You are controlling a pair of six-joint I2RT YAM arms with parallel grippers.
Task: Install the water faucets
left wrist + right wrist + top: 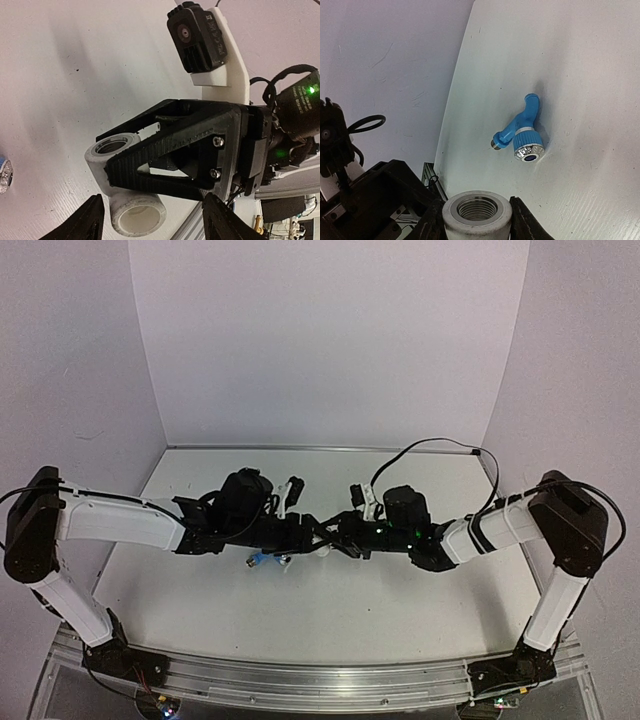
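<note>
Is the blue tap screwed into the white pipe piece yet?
Not in yet. The tap lies loose on the table, apart from the white fitting, whose threaded hole is empty.

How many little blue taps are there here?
1. The blue tap lies loose on the table, near its middle; others could be hidden from these cameras.

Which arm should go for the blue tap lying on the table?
Probably left. The left pincer stands open and empty; the right pincer is shut on the white threaded plastic fitting; the light-blue plastic tap with silvery knob lies free.
</note>
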